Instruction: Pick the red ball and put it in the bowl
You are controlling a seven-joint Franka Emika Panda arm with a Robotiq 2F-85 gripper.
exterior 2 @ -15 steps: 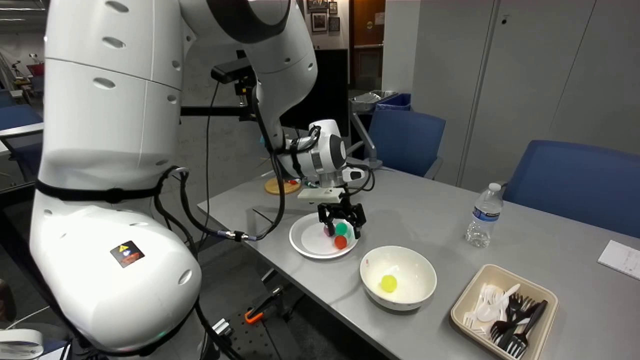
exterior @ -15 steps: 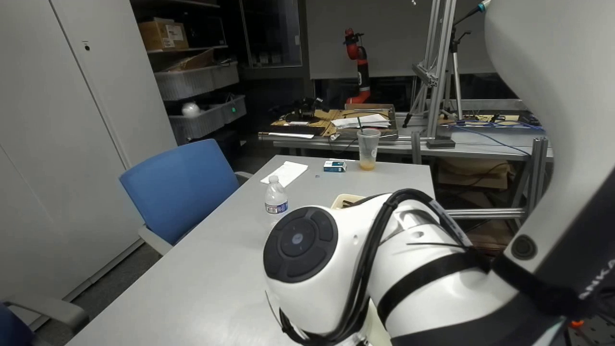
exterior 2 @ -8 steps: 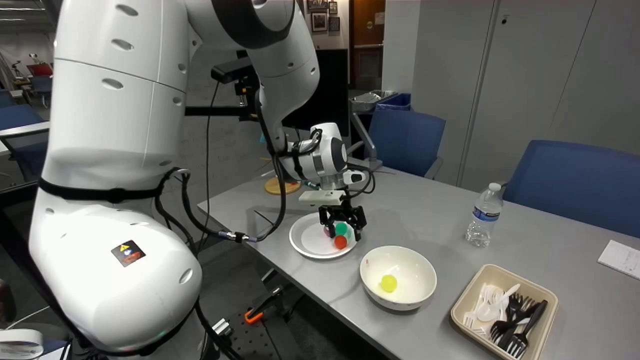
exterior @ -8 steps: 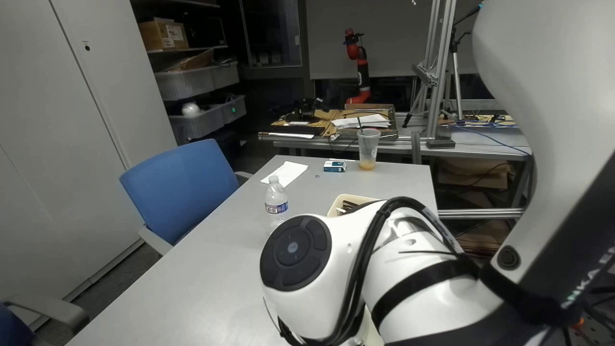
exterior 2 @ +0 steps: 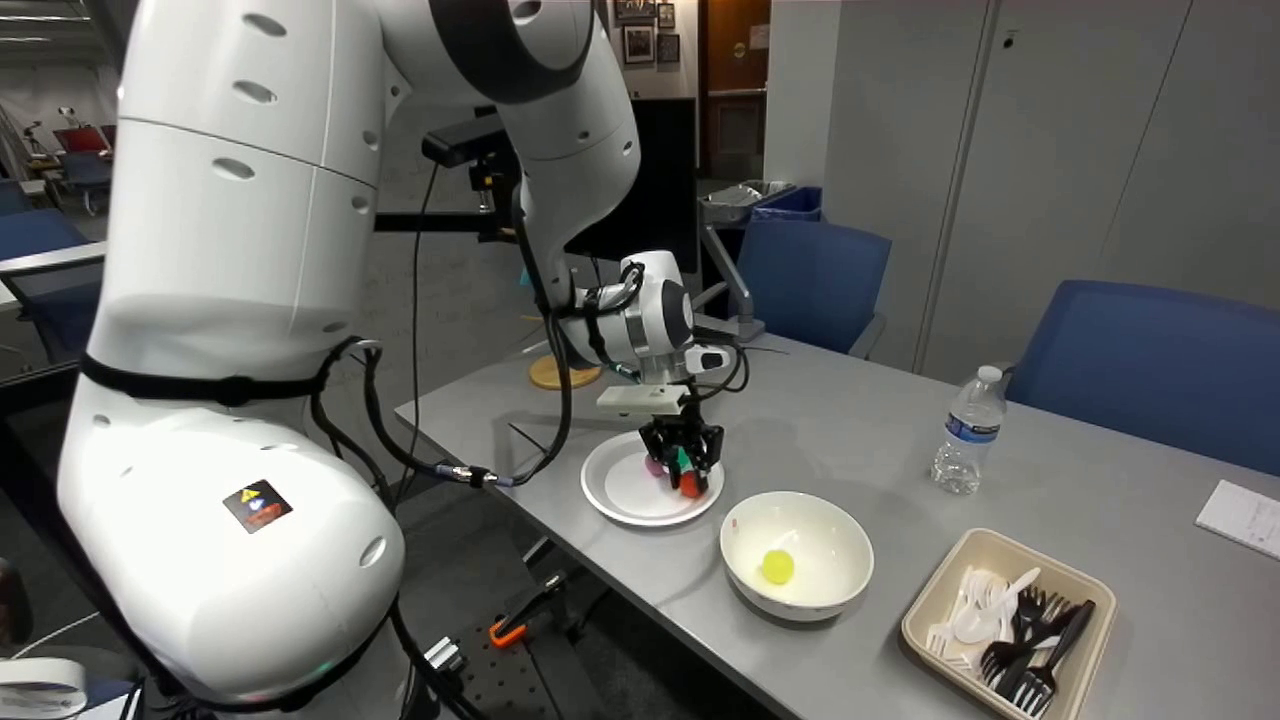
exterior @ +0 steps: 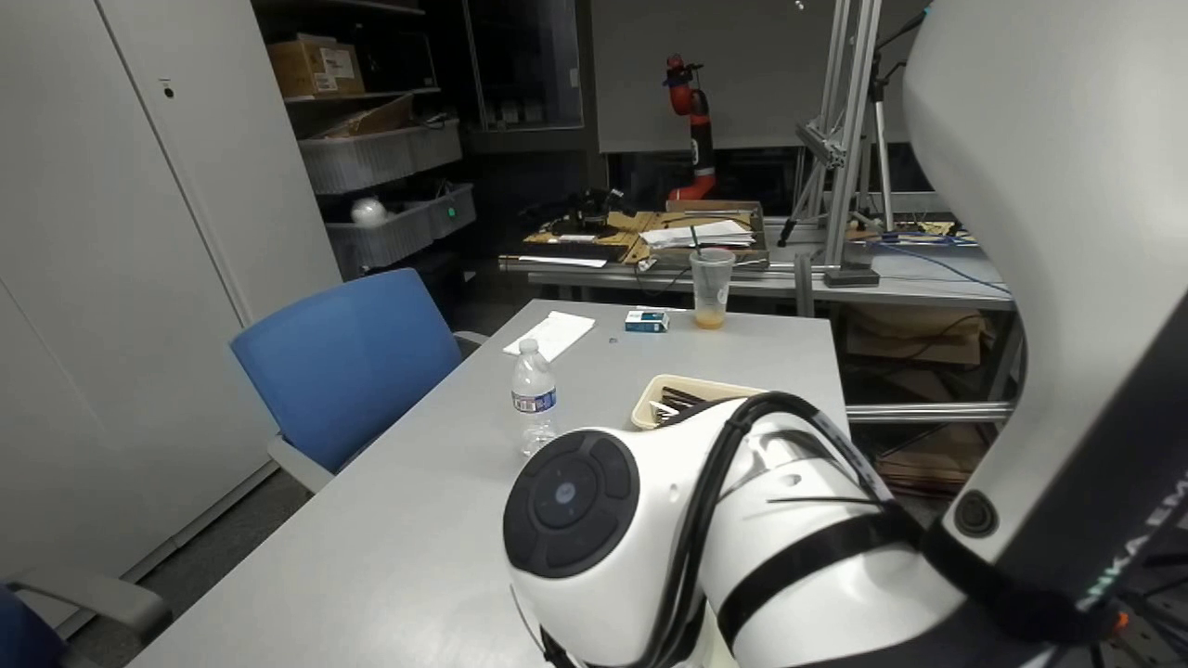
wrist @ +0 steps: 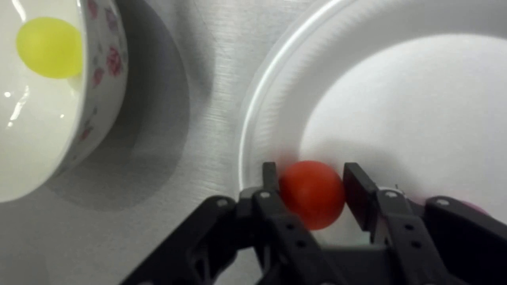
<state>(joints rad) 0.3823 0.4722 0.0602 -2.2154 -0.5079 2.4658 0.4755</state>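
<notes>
- Red ball (wrist: 313,194) is inside the plate (exterior 2: 625,493), near its rim on the side facing the bowl (exterior 2: 832,550).
- Claw (wrist: 312,180), wide apart half a second ago, is now clamped on the red ball.
- So the grasp looks made; the lift off the plate and across to the bowl remains.

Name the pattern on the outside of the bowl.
Pinkish-red flowers on white; the bowl shows them best in the wrist view.

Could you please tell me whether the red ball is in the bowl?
No, the red ball is in the gripper, outside the bowl.
</notes>
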